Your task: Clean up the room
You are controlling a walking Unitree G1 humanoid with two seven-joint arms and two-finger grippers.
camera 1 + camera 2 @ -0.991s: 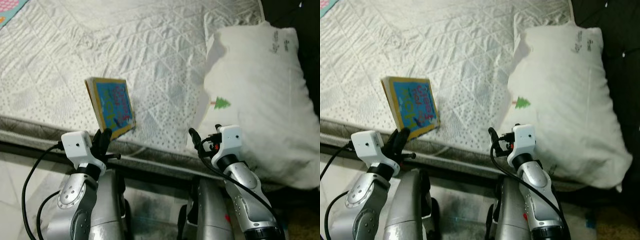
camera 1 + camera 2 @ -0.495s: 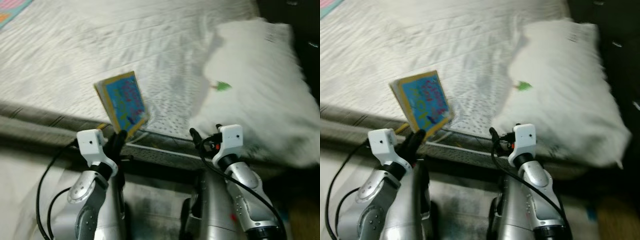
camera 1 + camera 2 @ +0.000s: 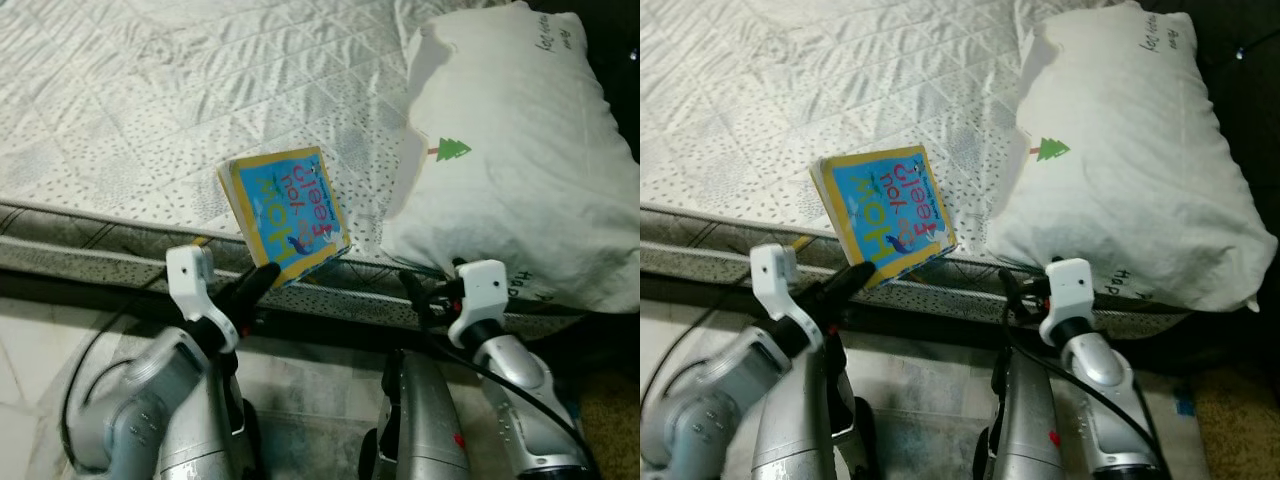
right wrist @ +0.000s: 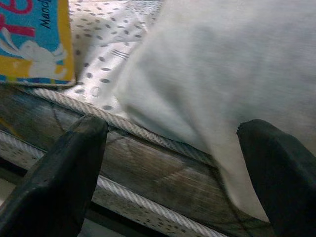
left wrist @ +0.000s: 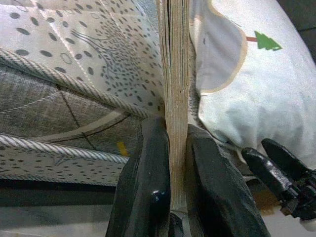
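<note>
The left claw (image 5: 170, 168) pinches the blue-and-yellow cardboard picture book (image 3: 288, 215) above the white quilted mattress (image 3: 150, 100) edge, near the white pillow (image 3: 510, 150); keep the pinch firm. The right claw (image 4: 173, 163) is spread, idle.

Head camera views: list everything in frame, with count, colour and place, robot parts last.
board book: one, blue cover with yellow edge, held over the mattress edge, tilted.
pillow: one, white with a small green tree print, on the mattress at the robot's right.
mattress: one, white quilted with grey dotted border, across the scene.
floor: pale tiles, below the mattress.
left gripper: black fingers shut on the board book's lower edge.
right gripper: black fingers open, near the mattress edge below the pillow.
</note>
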